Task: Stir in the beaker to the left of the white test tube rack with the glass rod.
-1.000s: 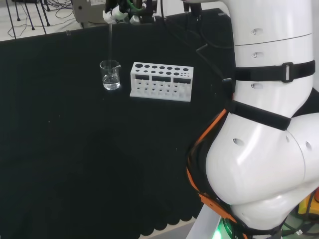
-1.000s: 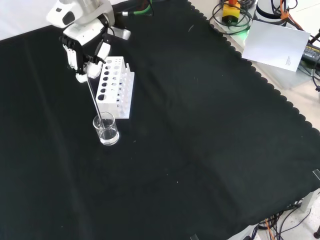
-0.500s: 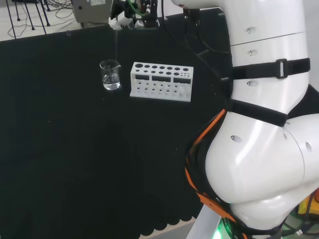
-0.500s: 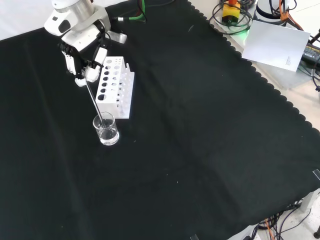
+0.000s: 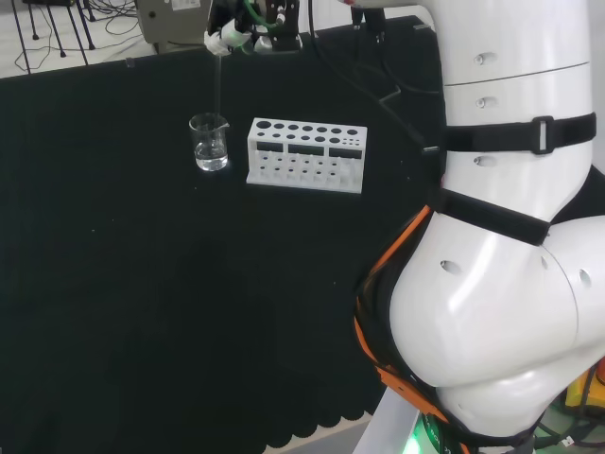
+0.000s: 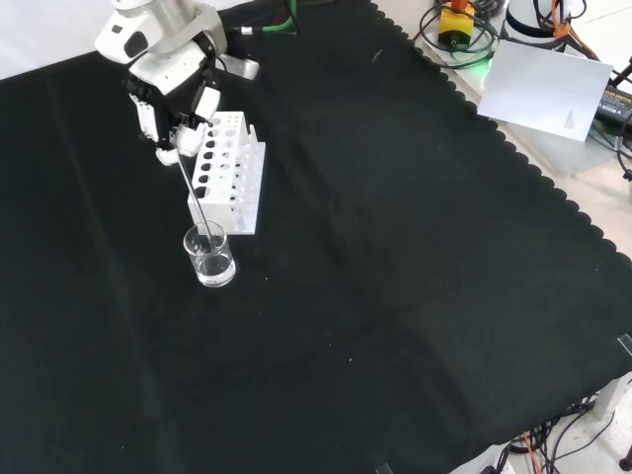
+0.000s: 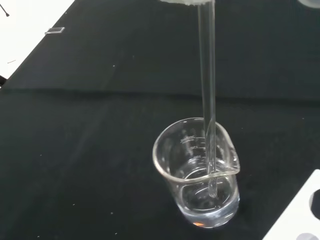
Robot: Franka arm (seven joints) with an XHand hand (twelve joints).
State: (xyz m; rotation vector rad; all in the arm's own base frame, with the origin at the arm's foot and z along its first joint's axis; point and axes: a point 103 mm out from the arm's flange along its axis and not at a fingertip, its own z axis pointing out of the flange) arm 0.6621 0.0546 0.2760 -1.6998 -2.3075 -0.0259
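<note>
Although the beaker [image 6: 209, 254] has kept its place on the black cloth [image 6: 395, 257], the hand [image 6: 174, 99] has shifted between the earlier front views and this one, first toward 9 o'clock and now back toward 3 o'clock. The glass rod [image 6: 191, 191] has tilted with it while its lower end remained inside the beaker. Judgement: this sweep is consistent with stirring under way, not with insertion or withdrawal.

In the front view the beaker stands at about 7 o'clock from the white test tube rack [image 6: 228, 171], just beside its near end and not touching. In the head view it sits at 9 o'clock from the rack. The wrist view shows the rod's tip below the surface of a shallow clear liquid, near the beaker's middle.

The hand hangs above the rack's far end, fingers [image 6: 161, 117] curled down and closed on the rod's upper end. The rod slopes from there toward 5 o'clock into the beaker.
</note>
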